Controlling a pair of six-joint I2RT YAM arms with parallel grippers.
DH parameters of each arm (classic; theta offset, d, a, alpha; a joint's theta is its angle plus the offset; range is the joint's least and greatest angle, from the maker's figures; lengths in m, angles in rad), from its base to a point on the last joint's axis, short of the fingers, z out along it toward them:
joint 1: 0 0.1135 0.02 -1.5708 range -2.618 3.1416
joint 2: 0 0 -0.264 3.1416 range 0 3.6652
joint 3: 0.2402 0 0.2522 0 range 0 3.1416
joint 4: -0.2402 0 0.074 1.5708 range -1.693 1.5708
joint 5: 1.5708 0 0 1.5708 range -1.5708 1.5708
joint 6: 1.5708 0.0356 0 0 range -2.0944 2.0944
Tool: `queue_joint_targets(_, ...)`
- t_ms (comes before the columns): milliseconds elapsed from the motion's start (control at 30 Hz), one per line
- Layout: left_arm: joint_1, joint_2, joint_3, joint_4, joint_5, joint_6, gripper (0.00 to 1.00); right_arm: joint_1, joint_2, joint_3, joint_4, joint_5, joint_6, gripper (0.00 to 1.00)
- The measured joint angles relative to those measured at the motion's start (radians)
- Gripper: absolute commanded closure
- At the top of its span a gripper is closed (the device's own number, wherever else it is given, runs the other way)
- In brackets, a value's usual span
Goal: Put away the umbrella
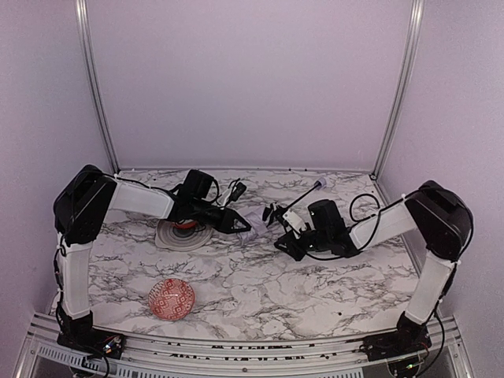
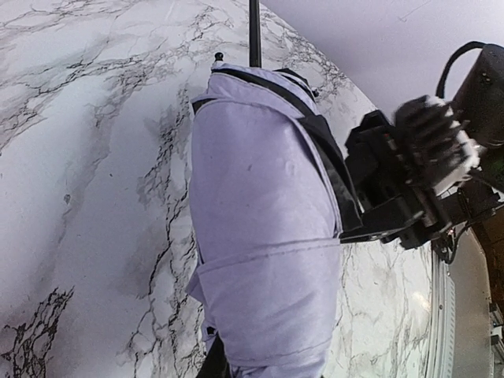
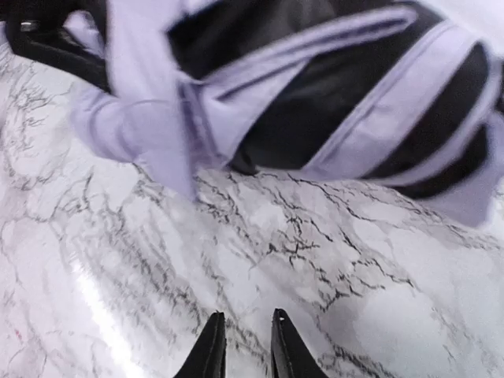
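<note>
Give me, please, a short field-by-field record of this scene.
umbrella: folded, mid-table, shaft pointing far right
left gripper: at the lavender fabric; grip hidden
right gripper: fingers nearly together, nothing between them, just short of the umbrella
red bowl: near left, apart from both arms
table: marbled white

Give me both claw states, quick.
Left claw: looks closed on the pale lavender folding fabric umbrella; fingers mostly hidden by it.
Right claw: nearly closed, narrow gap, holding nothing.
</note>
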Motion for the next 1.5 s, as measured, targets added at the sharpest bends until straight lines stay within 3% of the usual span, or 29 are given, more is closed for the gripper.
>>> queue_joint_targets(167,-0.004,-0.021,-0.013,-0.058,-0.050,0.073,1.00,0.000,-0.221,-0.101,-0.005,-0.083,-0.110,0.48)
queue_joint_targets(333,-0.041,-0.060,0.023,-0.255,-0.171,0.296,1.00,-0.033,-0.271,0.076,-0.161,-0.188,-0.190,0.29)
queue_joint_targets(400,-0.079,-0.084,0.024,-0.331,-0.220,0.410,0.98,-0.079,-0.271,0.167,-0.228,-0.215,-0.192,0.26)
queue_joint_targets(500,-0.150,-0.125,0.010,-0.413,-0.291,0.588,0.82,-0.143,-0.266,0.279,-0.326,-0.214,-0.191,0.26)
queue_joint_targets(600,-0.222,-0.143,0.002,-0.468,-0.370,0.747,0.74,-0.172,-0.242,0.360,-0.422,-0.189,-0.191,0.27)
queue_joint_targets(700,-0.268,-0.139,0.003,-0.492,-0.419,0.846,0.41,-0.167,-0.204,0.410,-0.515,-0.181,-0.188,0.28)
queue_joint_targets(767,-0.271,-0.139,0.006,-0.502,-0.455,0.885,0.06,-0.162,-0.192,0.415,-0.570,-0.174,-0.188,0.28)
queue_joint_targets(800,-0.269,-0.139,0.010,-0.505,-0.470,0.900,0.02,-0.157,-0.189,0.415,-0.599,-0.169,-0.190,0.28)
queue_joint_targets(1133,-0.256,-0.233,-0.056,-0.486,-0.663,0.923,0.01,-0.031,-0.188,0.424,-0.766,-0.068,-0.270,0.26)
queue_joint_targets(1333,-0.235,-0.514,-0.177,-0.470,-0.631,0.842,0.01,0.085,-0.120,0.478,-0.819,-0.038,-0.321,0.24)
queue_joint_targets(1500,-0.174,-0.684,-0.240,-0.348,-0.689,0.652,0.01,0.192,-0.016,0.570,-0.877,0.041,-0.359,0.18)
